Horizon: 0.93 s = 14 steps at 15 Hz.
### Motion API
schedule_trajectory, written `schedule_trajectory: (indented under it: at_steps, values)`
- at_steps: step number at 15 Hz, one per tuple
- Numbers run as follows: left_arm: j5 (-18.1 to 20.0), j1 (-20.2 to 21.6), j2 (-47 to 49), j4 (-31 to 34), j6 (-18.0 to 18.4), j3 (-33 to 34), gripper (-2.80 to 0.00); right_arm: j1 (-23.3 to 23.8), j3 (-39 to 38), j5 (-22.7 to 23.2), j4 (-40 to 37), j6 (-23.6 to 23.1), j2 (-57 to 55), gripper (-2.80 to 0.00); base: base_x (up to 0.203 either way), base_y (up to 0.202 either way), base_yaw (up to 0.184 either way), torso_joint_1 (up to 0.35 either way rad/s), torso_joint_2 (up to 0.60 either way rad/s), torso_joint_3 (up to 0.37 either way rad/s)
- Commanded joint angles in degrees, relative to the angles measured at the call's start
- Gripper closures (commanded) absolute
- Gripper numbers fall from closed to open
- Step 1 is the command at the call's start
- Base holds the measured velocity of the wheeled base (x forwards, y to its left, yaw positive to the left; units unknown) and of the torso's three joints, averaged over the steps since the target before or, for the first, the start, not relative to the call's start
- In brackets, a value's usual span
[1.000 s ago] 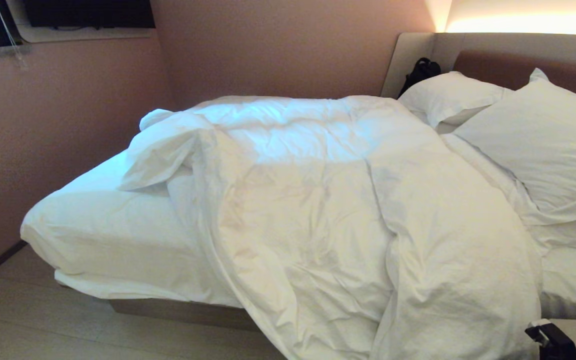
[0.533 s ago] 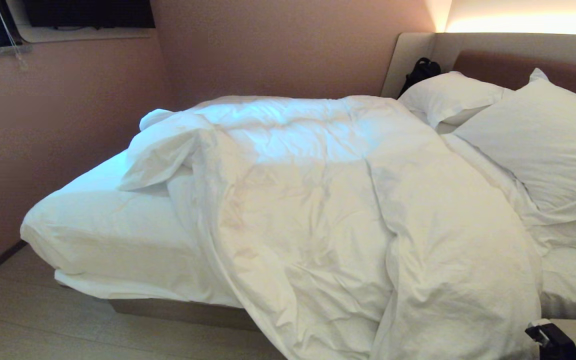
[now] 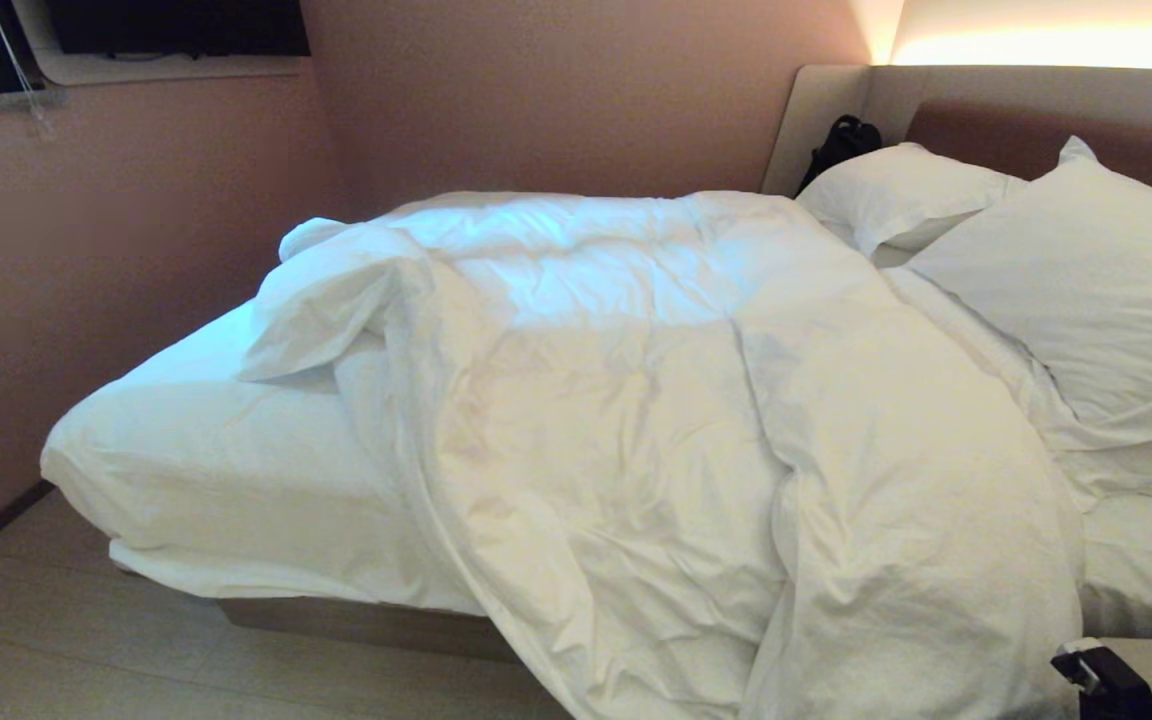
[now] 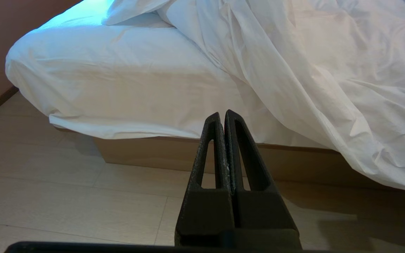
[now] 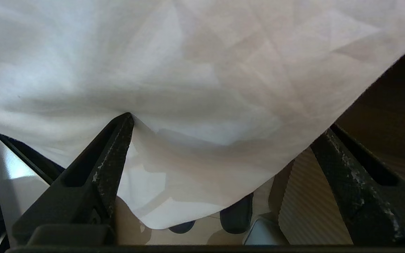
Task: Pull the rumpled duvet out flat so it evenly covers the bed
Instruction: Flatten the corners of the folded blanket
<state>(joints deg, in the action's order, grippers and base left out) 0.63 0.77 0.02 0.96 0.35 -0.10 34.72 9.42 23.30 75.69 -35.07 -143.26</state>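
Your right gripper (image 5: pixel 223 126) is spread wide, one finger nudging the duvet (image 3: pixel 696 470) hanging off the bed (image 3: pixel 206 480) — clamp too shallow and the cover slips free; left gripper (image 4: pixel 224 116) clenched, idle.

No text, label, brand, number or sign can be read in any of the three views. The dark screen (image 3: pixel 176 25) high on the wall perhaps carries a mark, but it is too dim to tell.

Black, hollow, wedge-shaped gripper fingers (image 4: pixel 220 147), scuffed white.
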Motion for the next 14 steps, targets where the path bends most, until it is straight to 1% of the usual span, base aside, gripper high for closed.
schedule_trajectory:
  at_steps: [1,5,7,9,11,12,13,14]
  values:
    - [0.0,0.0,0.0,0.0,0.0,0.0,0.00,0.0,-0.1,-0.1,0.2,0.1,0.7,-2.80,0.000,0.000,0.000,0.000,0.00,0.000]
    - [0.0,0.0,0.0,0.0,0.0,0.0,0.00,0.8,-1.7,-0.4,0.0,1.4,3.2,-2.80,0.000,0.000,0.000,0.000,0.00,0.000]
    - [0.0,0.0,0.0,0.0,0.0,0.0,0.00,3.8,-4.1,-0.1,-0.1,1.9,6.6,-2.80,0.000,0.000,0.000,0.000,0.00,0.000]
    - [0.0,0.0,0.0,0.0,0.0,0.0,0.00,8.0,-5.6,0.5,-0.4,2.2,9.7,-2.80,0.000,0.000,0.000,0.000,0.00,0.000]
    - [0.0,0.0,0.0,0.0,0.0,0.0,0.00,9.7,-5.7,1.3,-0.4,3.3,11.0,-2.80,0.000,0.000,0.000,0.000,0.00,0.000]
    - [0.0,0.0,0.0,0.0,0.0,0.0,0.00,10.4,-5.8,2.8,-0.4,4.0,11.7,-2.80,0.000,0.000,0.000,0.000,0.00,0.000]
    - [0.0,0.0,0.0,0.0,0.0,0.0,0.00,10.5,-6.1,4.0,-0.4,4.0,11.6,-2.80,0.000,0.000,0.000,0.000,0.00,0.000]
    - [0.1,0.0,0.0,0.0,0.0,0.0,0.00,10.4,-6.1,4.1,-0.4,3.9,11.4,-2.80,0.000,0.000,0.000,0.000,0.00,0.000]
